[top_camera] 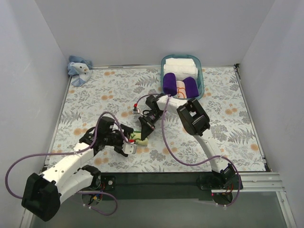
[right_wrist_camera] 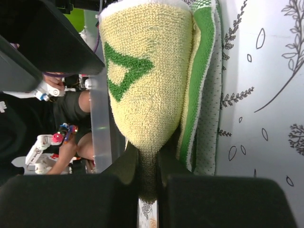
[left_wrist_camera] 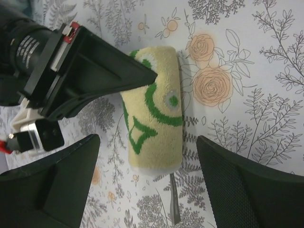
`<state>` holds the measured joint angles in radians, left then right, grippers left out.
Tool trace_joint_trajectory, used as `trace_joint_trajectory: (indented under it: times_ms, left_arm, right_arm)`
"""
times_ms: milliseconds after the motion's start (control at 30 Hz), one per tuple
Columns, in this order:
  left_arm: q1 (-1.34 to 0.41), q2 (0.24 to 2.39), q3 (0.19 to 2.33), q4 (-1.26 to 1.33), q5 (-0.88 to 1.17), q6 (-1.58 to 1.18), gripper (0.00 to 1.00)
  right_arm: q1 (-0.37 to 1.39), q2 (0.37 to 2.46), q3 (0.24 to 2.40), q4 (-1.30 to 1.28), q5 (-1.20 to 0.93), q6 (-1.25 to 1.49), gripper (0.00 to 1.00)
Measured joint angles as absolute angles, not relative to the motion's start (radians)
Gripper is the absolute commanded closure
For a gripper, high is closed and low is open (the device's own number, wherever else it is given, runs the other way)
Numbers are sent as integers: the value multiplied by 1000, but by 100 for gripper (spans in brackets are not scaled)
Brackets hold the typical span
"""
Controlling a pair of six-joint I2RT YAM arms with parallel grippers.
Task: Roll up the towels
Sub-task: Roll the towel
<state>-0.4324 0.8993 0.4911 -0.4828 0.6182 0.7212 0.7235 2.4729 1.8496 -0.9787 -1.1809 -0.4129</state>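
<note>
The yellow-green towel (top_camera: 140,137) lies rolled up on the floral table near the middle front. In the left wrist view the roll (left_wrist_camera: 154,124) lies between my open left fingers, touching neither. My left gripper (top_camera: 129,146) sits at the roll's near-left end. My right gripper (top_camera: 144,128) is shut on one end of the roll, pinching its cloth (right_wrist_camera: 151,166) between the fingers. The light blue towel (top_camera: 79,67) lies crumpled at the far left corner.
A clear teal bin (top_camera: 201,76) at the back holds white folded towels (top_camera: 180,65) and purple rolls (top_camera: 170,83). White walls close in the table on three sides. A dark strip runs along the front edge.
</note>
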Motion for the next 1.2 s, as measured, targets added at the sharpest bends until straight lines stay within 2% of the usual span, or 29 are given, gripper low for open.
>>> trace_joint_trajectory:
  times_ms: [267,400,433,500,533,567,633,833,1000,1200]
  left_arm:
    - [-543,1153,519,-364,527,685,43]
    - [-547,1279,558,-335,494,644,67]
    - [-547,1298,573,-337,490,636,75]
    - [-548,1321,598,-354,488,622,83]
    - [-549,1328,610,-367,488,619,88]
    - [-550,1336,623,-383,489,616,90]
    - [-551,1351,648,-416,490,612,93]
    - [-539,1428,744,-553,529,605,94]
    - [-495,1584,897,-718,630,597,93]
    - [-424,1810,1087,-926,801,599,92]
  right_arm:
    - [724,2494,1864,-1015,-1205,-421,99]
    - [724,2494,1864,-1019,-1203,-429,99]
    - [724,2494,1864,-1019,-1200,-429,91]
    - [721,2494,1864,-1022,-1197,-429,83]
    - [719,2494,1864,-1023,-1196,-429,74]
    - [710,2493,1864,-1027,-1196,-426,69]
    - [702,2485,1862,-1043,-1194,-435,60]
    - [600,2324,1800,-1082,-1055,-490,54]
    - [500,2020,1682,-982,-903,-480,54]
    - [562,1742,1573,-829,-729,-468,57]
